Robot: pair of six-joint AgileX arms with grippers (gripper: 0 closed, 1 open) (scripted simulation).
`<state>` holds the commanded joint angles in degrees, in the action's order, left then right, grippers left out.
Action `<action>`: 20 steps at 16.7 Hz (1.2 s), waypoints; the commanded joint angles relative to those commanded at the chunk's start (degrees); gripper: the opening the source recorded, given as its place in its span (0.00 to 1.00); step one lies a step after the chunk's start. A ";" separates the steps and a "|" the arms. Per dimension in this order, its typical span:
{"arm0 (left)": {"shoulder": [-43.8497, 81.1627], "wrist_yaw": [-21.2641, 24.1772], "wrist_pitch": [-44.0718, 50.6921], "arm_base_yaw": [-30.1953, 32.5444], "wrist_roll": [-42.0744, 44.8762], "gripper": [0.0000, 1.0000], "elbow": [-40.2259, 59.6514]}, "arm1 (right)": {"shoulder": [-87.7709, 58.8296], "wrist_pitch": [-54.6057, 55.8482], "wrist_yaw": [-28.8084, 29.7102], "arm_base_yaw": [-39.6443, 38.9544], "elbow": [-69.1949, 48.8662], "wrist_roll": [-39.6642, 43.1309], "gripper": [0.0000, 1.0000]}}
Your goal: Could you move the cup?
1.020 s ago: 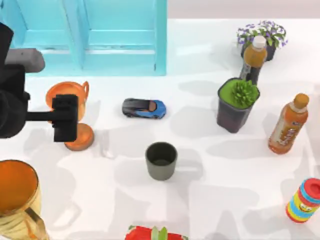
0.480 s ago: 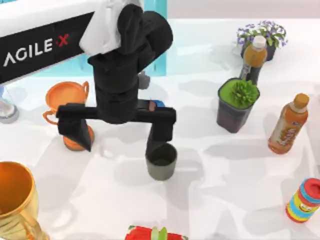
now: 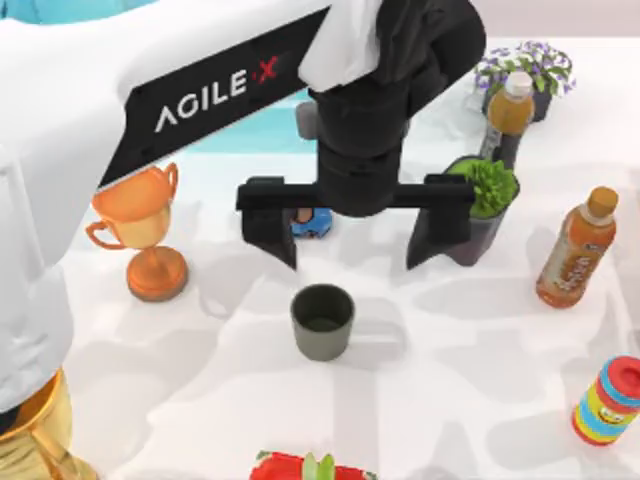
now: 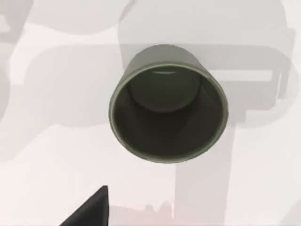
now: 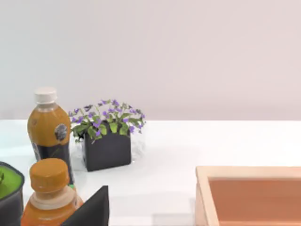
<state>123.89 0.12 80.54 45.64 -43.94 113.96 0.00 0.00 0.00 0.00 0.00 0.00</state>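
Presently, the left claw (image 3: 352, 232) hangs above the centre of the top view, its two dark fingers (image 3: 270, 222) spread wide apart and gripping nothing. The cup (image 3: 322, 321) stands upright on the white counter (image 3: 480, 340), below the claw in the frame and centred between the finger positions, with no contact evident. In the left wrist view the cup (image 4: 168, 103) is seen from above, mouth open, interior dark and bare. The toy car (image 3: 313, 221) lies partly hidden behind the left finger. An orange trophy (image 3: 140, 228) stands at middle left; a gold trophy (image 3: 35, 440) occupies the lower left corner. A green plant pot (image 3: 478, 205) sits just beside the right finger. An orange bottle (image 3: 575, 248) stands at the right edge. The right claw's state cannot be determined; its wrist view shows a flower pot (image 5: 107, 135) and a wooden tray (image 5: 249, 194).
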 joint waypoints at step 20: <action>2.92 0.00 -21.26 0.02 -0.03 1.00 -17.97 | 0.00 0.00 0.00 0.00 0.00 0.00 1.00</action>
<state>126.81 0.12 59.28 45.66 -43.97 95.99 0.00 0.00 0.00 0.00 0.00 0.00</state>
